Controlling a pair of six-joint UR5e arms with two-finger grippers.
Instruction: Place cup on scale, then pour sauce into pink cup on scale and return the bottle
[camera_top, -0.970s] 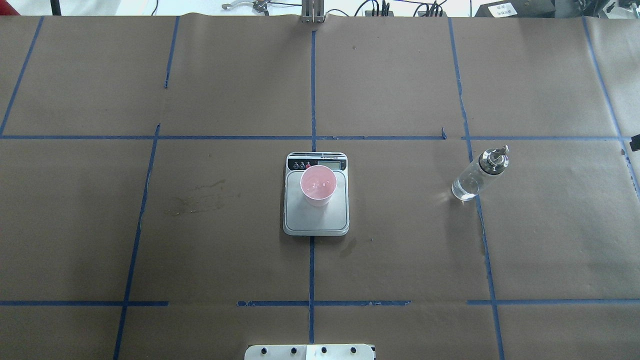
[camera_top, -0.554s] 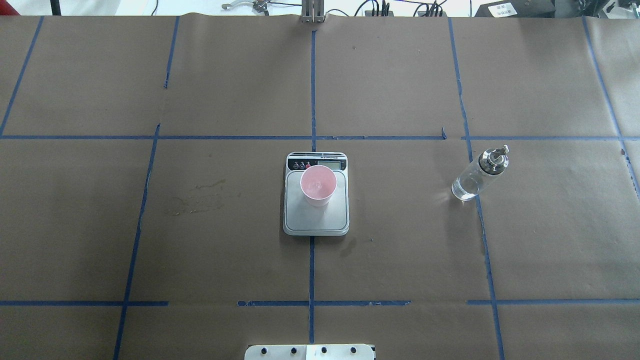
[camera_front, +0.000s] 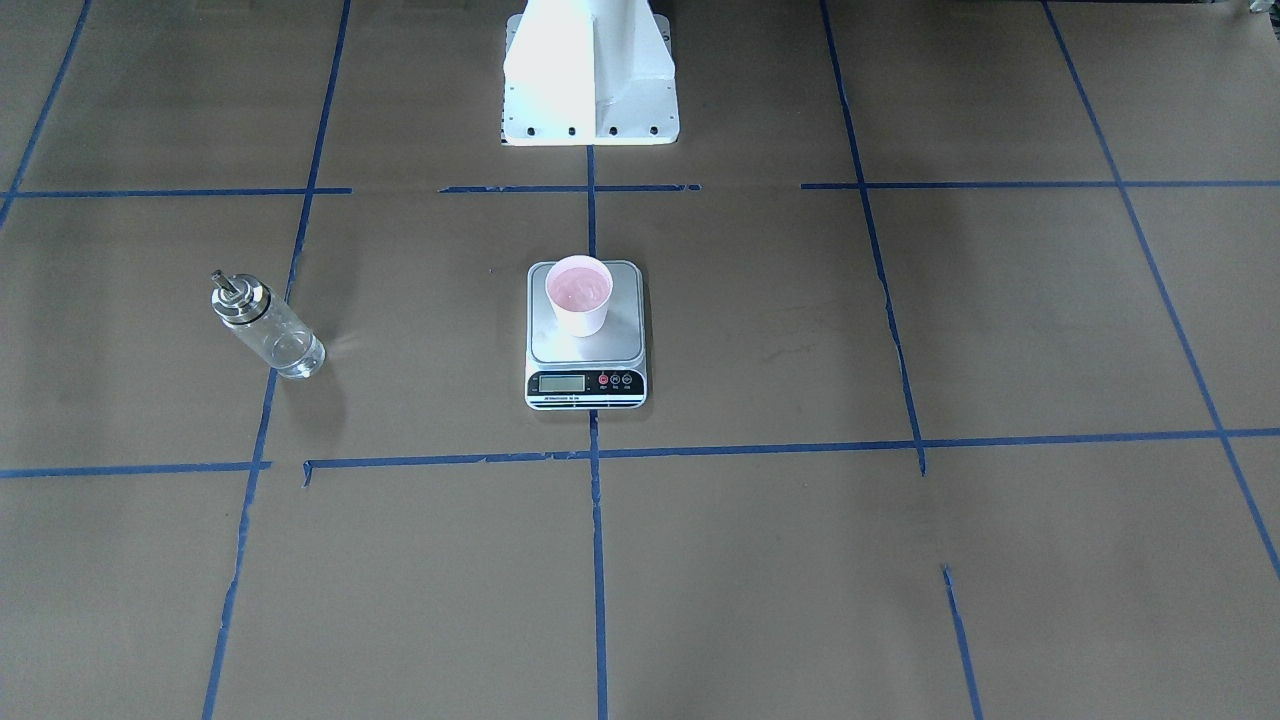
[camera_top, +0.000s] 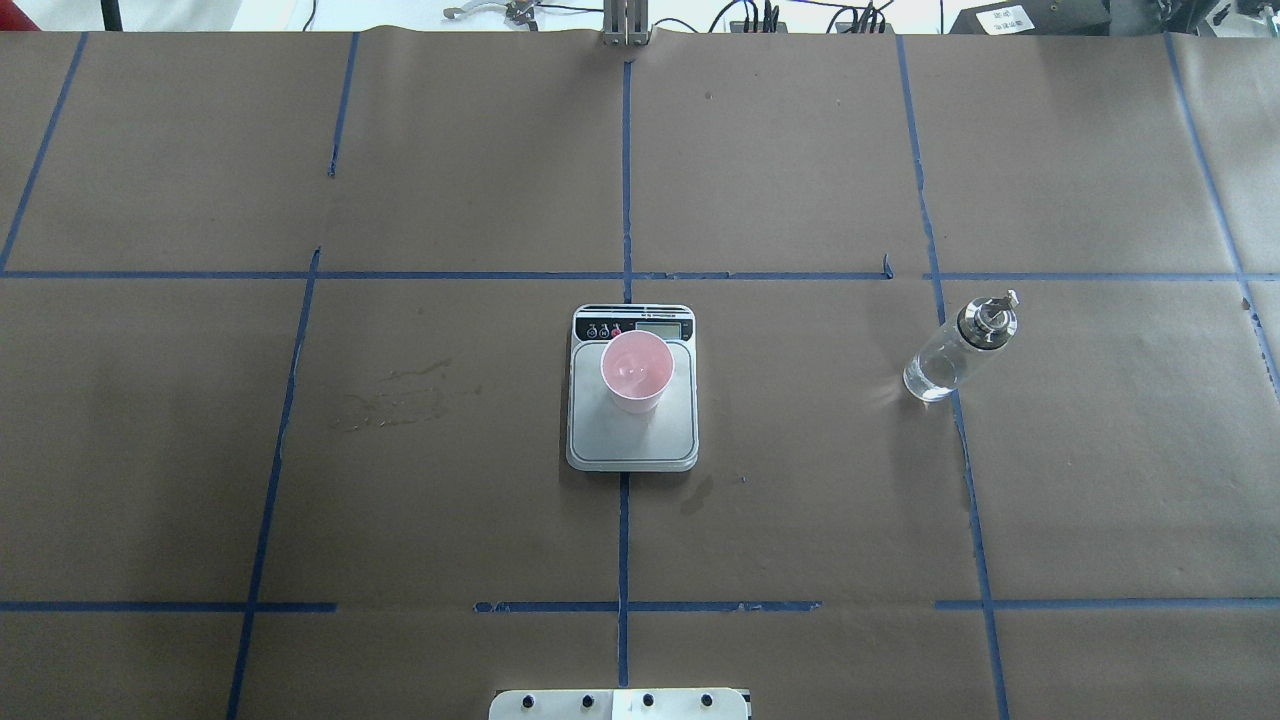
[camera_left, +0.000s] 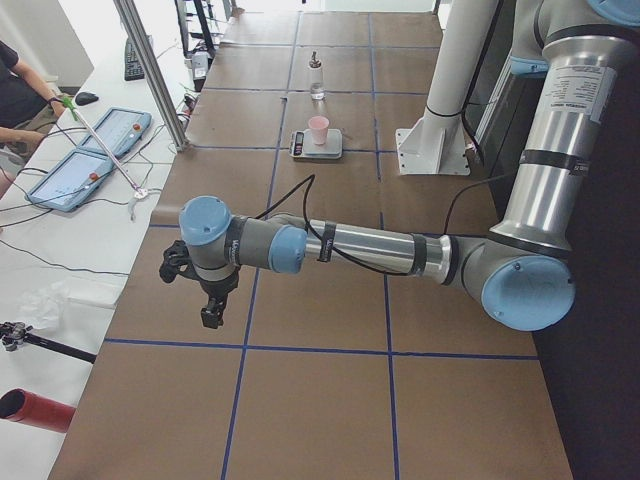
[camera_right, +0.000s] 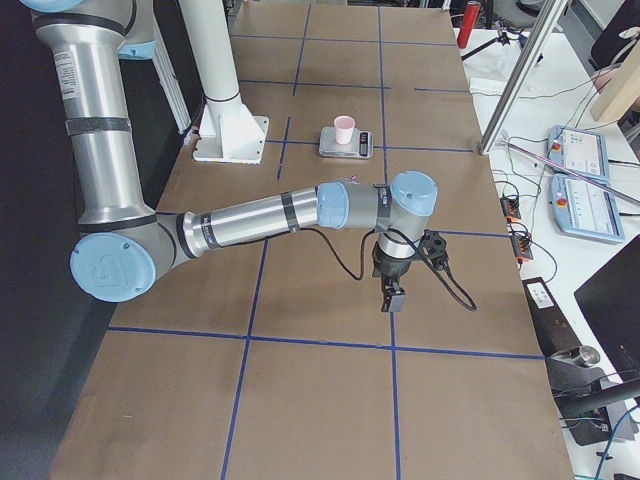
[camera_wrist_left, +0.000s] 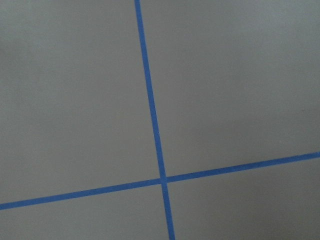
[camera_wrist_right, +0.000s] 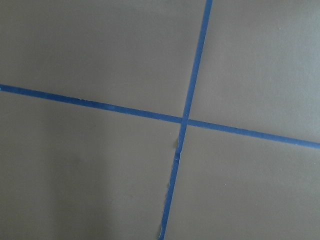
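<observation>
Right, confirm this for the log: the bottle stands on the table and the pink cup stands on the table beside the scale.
Wrong on the cup: it stands on the scale, not beside it, as the overhead view shows. The bottle does stand on the table.

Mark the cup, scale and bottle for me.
cup (camera_top: 637, 367), overhead exterior view, pink inside.
scale (camera_top: 632, 437), overhead exterior view, bare steel platform.
bottle (camera_top: 941, 362), overhead exterior view, glass body.

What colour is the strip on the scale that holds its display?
Black; the scale shows it best in the exterior front-facing view.
</observation>
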